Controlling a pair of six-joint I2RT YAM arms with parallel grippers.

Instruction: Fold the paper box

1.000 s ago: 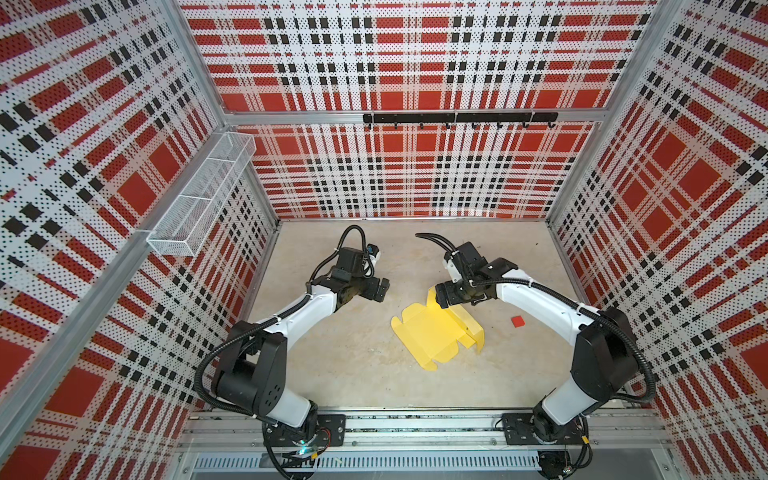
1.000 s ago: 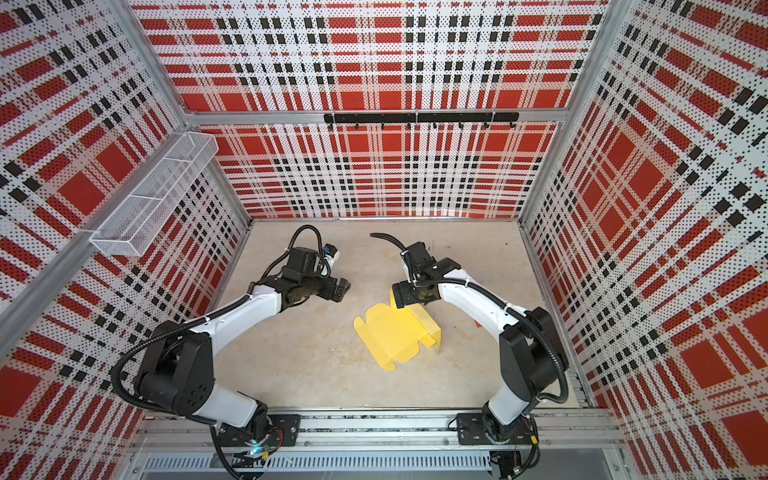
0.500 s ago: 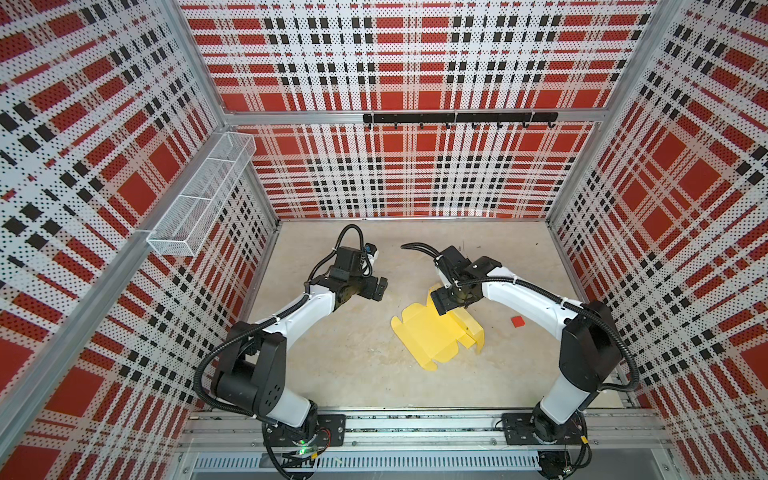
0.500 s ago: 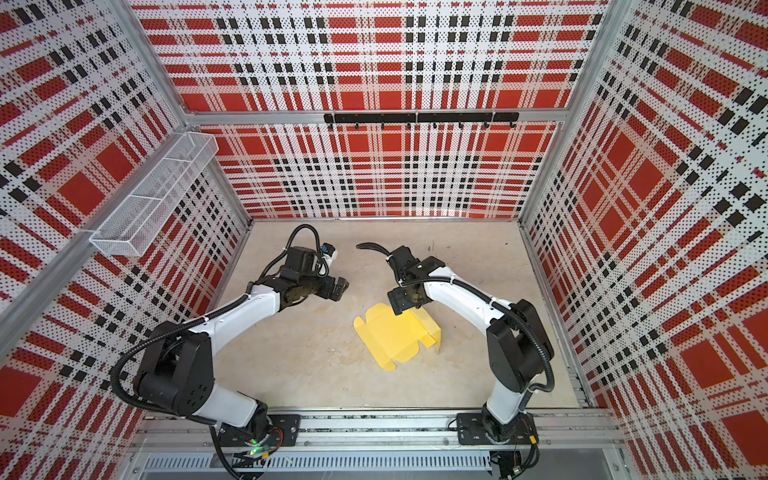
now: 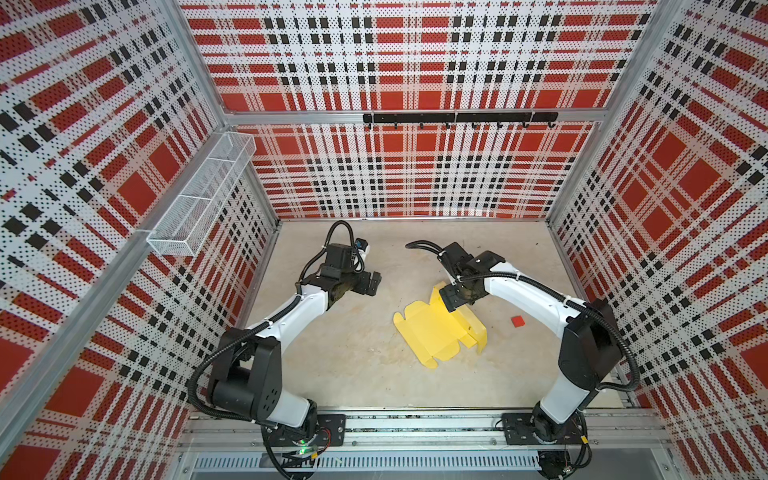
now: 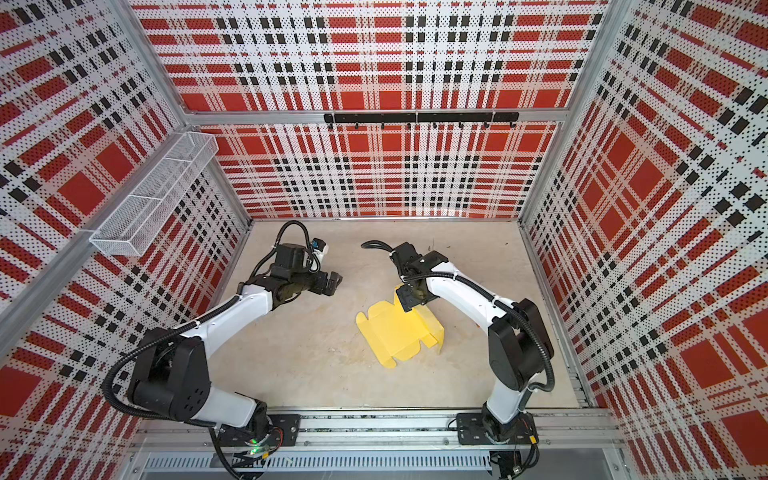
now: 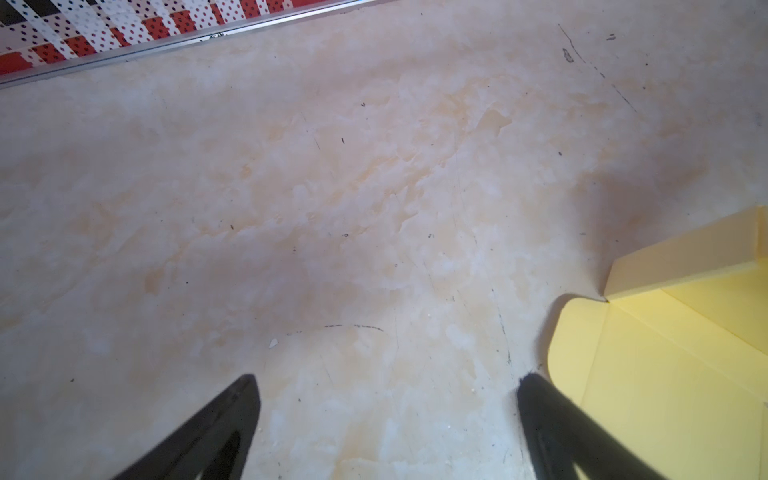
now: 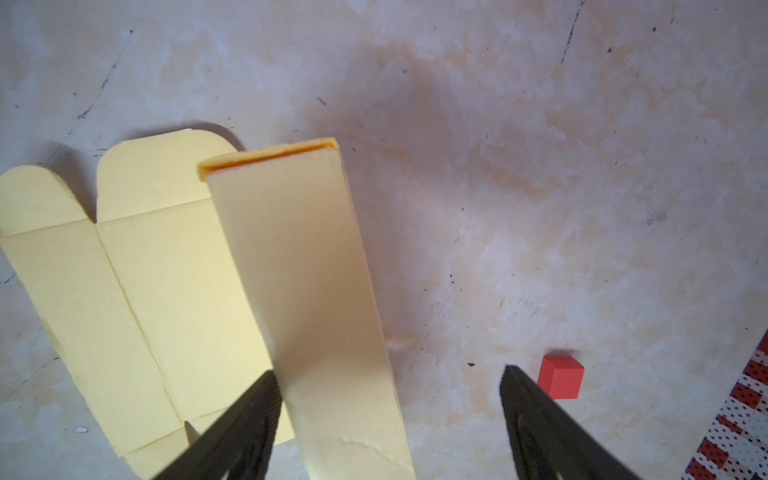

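- Since a second ago, the right gripper (image 5: 453, 301) has turned a little but stayed over the standing edge of the paper box (image 5: 432, 332), still pointing mostly down. The elbow of that arm has drawn in toward the middle.
- The left arm has moved a little up and to the left; the box lies nearly as it did then.
- The paper box, a yellow die-cut card, rests on the bench (image 5: 353, 353) right of the middle in both top views (image 6: 395, 332). Most of it is flat, with rounded tabs toward the left.
- One long side panel (image 5: 478, 328) along its right edge stands up from the sheet; in the right wrist view this panel (image 8: 299, 270) rises tall beside the flat part (image 8: 166, 270).
- The right gripper (image 8: 386, 374) has its jaws spread wide. One finger (image 8: 249, 415) sits just at the flat-sheet side of the standing panel; whether it touches cannot be told. The other finger stands well apart, over bare bench.
- A small red cube (image 8: 561, 380) lies on the bench beyond that far finger, apart from the box (image 5: 517, 321).
- The left gripper (image 5: 372, 282) hangs over bare bench left of the box, holding nothing. Its jaws are fully spread in the left wrist view (image 7: 386, 378).
- A rounded tab of the box (image 7: 648, 374) shows just past one of its fingers.
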